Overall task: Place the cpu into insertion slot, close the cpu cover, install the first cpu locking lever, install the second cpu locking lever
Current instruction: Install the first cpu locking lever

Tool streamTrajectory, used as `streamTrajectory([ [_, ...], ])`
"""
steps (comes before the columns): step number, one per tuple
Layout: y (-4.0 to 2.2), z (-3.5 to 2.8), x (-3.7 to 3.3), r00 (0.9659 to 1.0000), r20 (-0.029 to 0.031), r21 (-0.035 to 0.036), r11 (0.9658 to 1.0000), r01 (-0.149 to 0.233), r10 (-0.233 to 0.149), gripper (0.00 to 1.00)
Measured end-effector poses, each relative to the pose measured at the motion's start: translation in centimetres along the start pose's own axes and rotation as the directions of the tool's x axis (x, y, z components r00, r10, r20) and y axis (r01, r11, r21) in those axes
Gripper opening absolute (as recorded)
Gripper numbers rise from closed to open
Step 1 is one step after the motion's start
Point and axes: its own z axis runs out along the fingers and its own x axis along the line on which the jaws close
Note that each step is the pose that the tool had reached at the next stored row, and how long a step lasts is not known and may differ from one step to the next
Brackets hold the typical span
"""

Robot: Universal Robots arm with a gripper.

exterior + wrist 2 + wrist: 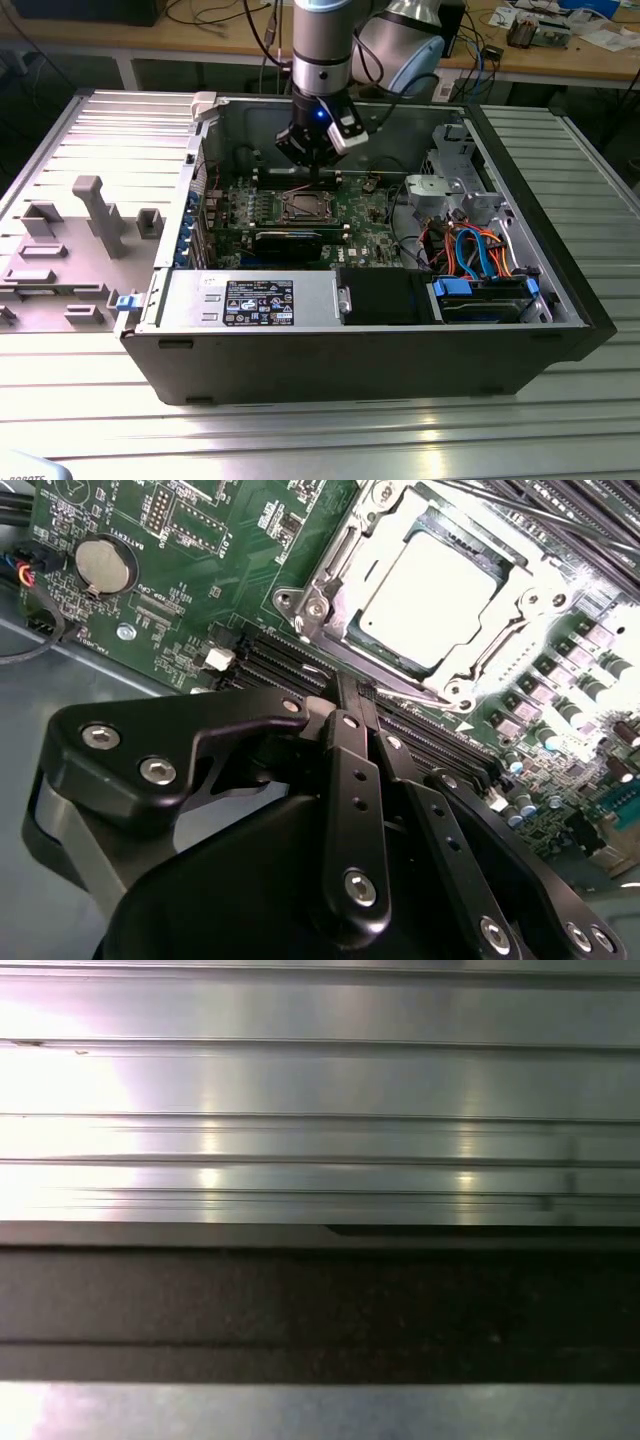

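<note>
My tool (316, 168) hangs inside the open computer case (350, 362), fingers pinched together on nothing, near the cpu (430, 585) seated in the insertion slot (335, 565). The case rests on a ribbed metal tabletop (300, 430); cluttered wooden benches (560, 62) stand behind it.

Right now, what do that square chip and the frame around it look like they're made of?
The cpu: a metal top, it seems, smooth and pale, glaring brightly under the light. The cpu cover: probably stamped steel, silvery and shiny, with thin edges and bright glints along them.
</note>
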Motion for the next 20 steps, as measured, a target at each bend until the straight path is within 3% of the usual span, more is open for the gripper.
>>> streamTrajectory([
  [5, -0.01, 0.32, -0.15, 1.0, 0.0003, -0.003, 1.0, -0.009, 0.009, 0.11],
  [20, -0.04, 1.26, -0.53, 1.0, 0.0003, -0.003, 1.0, -0.009, 0.009, 0.11],
])
